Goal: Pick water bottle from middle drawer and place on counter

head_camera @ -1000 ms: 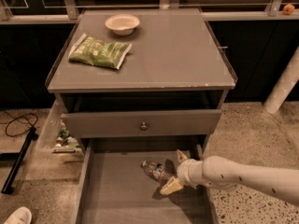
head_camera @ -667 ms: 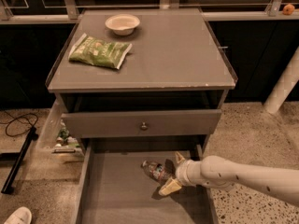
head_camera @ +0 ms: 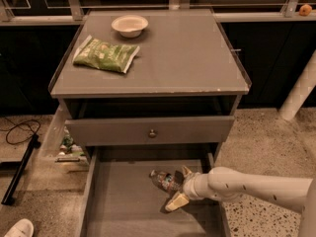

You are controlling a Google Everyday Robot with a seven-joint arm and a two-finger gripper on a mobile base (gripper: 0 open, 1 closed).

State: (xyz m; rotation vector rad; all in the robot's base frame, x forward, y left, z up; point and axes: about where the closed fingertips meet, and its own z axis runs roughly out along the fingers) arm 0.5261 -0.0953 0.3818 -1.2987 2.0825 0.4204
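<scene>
Far left of the knobbed drawer front, down at floor level, a white shoe pokes in, with a black cable looping above it. Up and left of that drawer front, on the grey worktop, a green snack bag lies flat. Behind it sits a small pale bowl, the two apart.

Straight below the drawer front, the middle drawer stands wide open, grey floor showing. And there's the water bottle, on its side on that floor, below the knob and a touch to the right.

Just right of it, the gripper is down inside the drawer. Its fingers are spread wide, one above the bottle's right end and one below, so it's released, nothing clamped. Whether a finger touches the plastic, I can't tell.

Further right, the white arm runs off to the edge. Up and right of the drawer front, beyond the cabinet, a white post stands tilted on the speckled floor.
</scene>
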